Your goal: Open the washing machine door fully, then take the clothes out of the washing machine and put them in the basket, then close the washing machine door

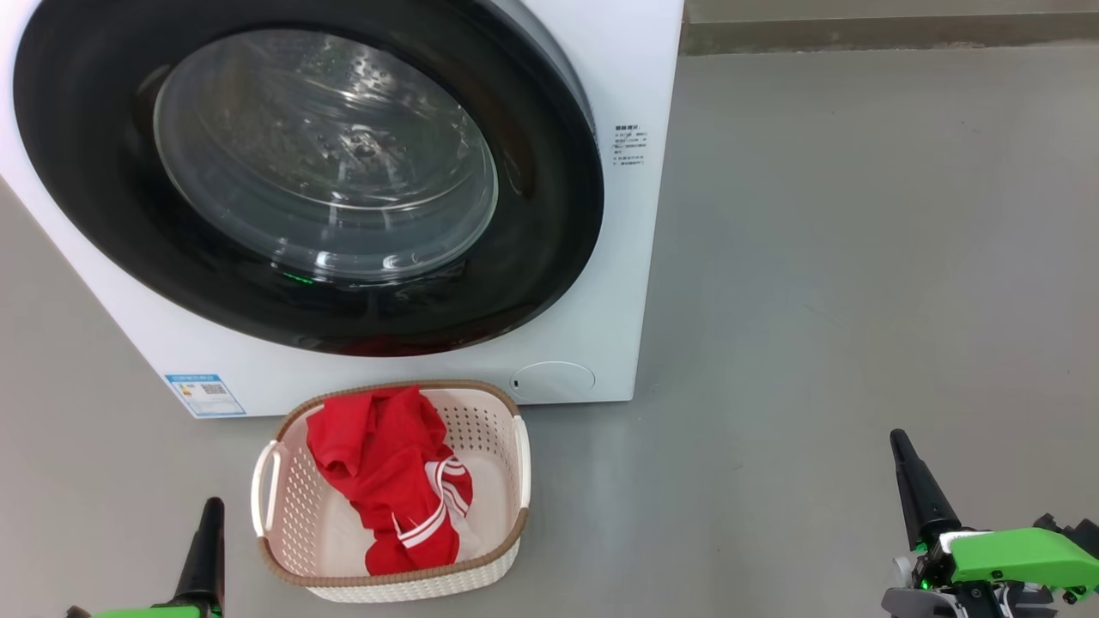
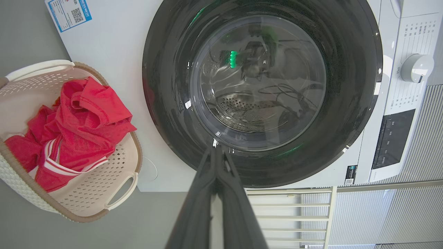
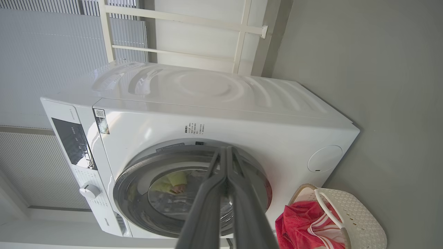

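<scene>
Grey floor forms the ground, with pale ribbed wall panels behind in the wrist views. Washing machine: white front-loader standing on the floor, with a blue label low at its left and a round white cap low at its right in the head view. A knob and a dark display sit on its control panel. Washing machine door: glossy black ring around clear glass, shut flush against the front, with the perforated drum visible through the glass. Basket: cream, perforated and brown-rimmed, on the floor just in front of the machine, below the door. Clothes: red fabric with white stripes, heaped inside the basket. Left gripper: low beside the basket's left, fingers pressed together, holding nothing. Right gripper: well to the basket's right over bare floor, fingers likewise together and empty.
</scene>
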{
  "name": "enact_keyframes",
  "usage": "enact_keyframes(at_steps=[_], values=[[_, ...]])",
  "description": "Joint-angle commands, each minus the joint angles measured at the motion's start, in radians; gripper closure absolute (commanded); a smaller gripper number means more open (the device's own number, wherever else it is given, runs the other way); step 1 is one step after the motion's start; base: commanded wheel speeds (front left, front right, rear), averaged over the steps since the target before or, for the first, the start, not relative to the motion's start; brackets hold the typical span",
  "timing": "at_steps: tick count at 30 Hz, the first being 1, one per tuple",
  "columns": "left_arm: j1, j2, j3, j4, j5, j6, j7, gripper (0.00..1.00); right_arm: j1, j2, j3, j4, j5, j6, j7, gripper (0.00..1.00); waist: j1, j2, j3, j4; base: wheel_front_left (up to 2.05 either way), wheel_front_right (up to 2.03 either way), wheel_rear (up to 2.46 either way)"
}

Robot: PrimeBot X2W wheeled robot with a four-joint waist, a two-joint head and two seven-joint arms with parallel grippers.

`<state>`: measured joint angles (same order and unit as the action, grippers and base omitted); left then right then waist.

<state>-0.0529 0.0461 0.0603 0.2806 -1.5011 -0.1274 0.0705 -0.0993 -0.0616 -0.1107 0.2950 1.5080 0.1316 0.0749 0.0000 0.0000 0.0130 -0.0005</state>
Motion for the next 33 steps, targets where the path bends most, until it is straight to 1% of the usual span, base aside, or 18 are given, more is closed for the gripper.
enact_keyframes(at_steps=[1, 9, 33], values=[[-0.049, 0.013, 0.035, -0.032, -0.034, -0.003, 0.012, 1.0, -0.01, 0.002, 0.013, -0.037, 0.031, -0.001, 0.012, 1.0, 0.0, 0.0, -0.002, 0.0, 0.0, 0.0, 0.0], [-0.054, 0.012, 0.043, -0.035, -0.116, -0.003, 0.034, 1.0, -0.008, 0.008, 0.0, -0.05, 0.103, -0.001, 0.036, 1.0, 0.0, 0.0, -0.01, 0.0, 0.0, 0.0, 0.0], [-0.055, 0.01, 0.046, -0.035, -0.113, -0.003, 0.037, 1.0, -0.008, 0.009, -0.001, -0.05, 0.102, -0.001, 0.037, 1.0, 0.0, 0.0, -0.01, 0.0, 0.0, 0.0, 0.0]])
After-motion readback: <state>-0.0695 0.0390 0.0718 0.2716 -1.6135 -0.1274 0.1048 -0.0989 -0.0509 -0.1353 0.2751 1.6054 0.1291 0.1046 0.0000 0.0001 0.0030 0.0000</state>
